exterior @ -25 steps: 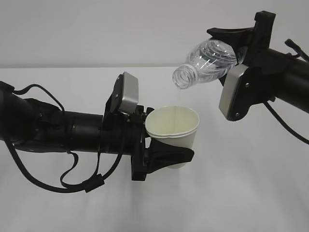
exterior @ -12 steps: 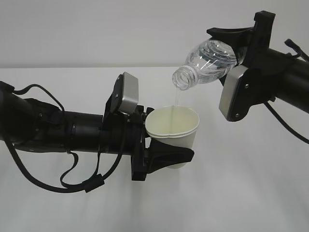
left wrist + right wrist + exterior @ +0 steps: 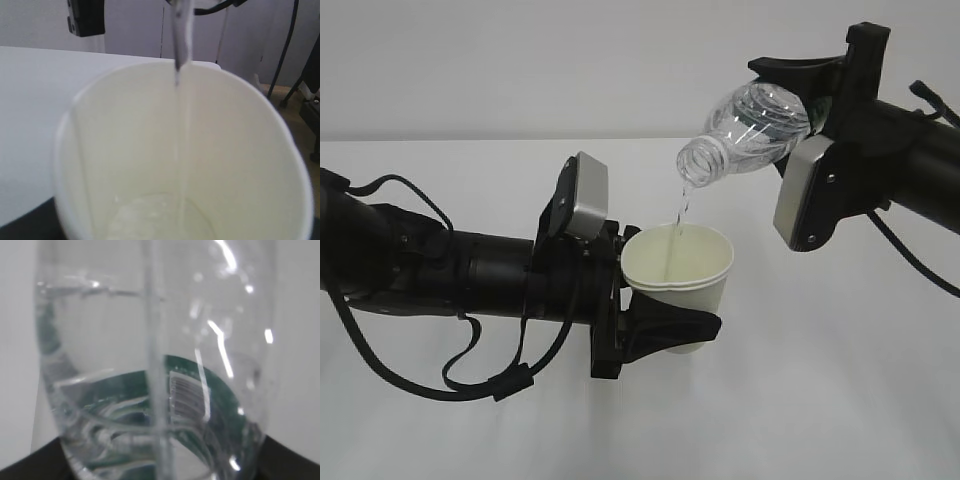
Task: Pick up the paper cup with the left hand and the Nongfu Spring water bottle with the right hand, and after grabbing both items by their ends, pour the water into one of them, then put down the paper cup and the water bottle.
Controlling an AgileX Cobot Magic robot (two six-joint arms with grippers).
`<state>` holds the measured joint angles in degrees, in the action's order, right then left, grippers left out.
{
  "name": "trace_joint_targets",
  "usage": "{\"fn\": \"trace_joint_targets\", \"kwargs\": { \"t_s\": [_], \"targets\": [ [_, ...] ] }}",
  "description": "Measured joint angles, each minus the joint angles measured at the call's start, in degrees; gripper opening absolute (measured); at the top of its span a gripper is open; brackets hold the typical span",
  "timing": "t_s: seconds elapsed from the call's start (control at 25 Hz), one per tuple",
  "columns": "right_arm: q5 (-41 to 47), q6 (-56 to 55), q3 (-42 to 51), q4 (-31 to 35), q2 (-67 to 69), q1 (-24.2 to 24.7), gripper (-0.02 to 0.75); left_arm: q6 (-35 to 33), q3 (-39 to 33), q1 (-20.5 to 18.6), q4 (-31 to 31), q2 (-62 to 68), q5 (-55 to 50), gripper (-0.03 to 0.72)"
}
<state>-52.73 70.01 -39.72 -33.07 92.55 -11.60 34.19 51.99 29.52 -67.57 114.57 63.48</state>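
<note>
Left end effector [image 3: 665,335], black w/ grey-silver block, clamps the small white tapered paper cup [image 3: 682,270] low on its wall, cup upright above the white table [image 3: 820,400]. Right end effector [image 3: 808,85] grips the small clear ribbed plastic bottle w/ green label [image 3: 745,135] at its base end, neck tipped down-left over the cup. Thin clear water stream [image 3: 676,225] falls from bottle mouth into cup; shallow pool at cup bottom.

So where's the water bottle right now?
In the exterior view the Nongfu Spring water bottle is upper right, held tilted in the right hand, with its open mouth just above and right of centre over the paper cup.
</note>
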Motion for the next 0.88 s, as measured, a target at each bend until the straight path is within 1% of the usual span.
{"fn": "trace_joint_targets", "kwargs": {
  "t_s": [0.36, 0.88],
  "targets": [
    [0.0, 0.0, 0.0, 0.0, 0.0, 0.0, 0.418, 0.0, 0.0, 0.0, -1.4, 0.0, 0.0, 0.475],
    [0.0, 0.1, 0.0, 0.0, 0.0, 0.0, 0.417, 0.0, 0.0, 0.0, -1.4, 0.0, 0.0, 0.475]
  ]
}}
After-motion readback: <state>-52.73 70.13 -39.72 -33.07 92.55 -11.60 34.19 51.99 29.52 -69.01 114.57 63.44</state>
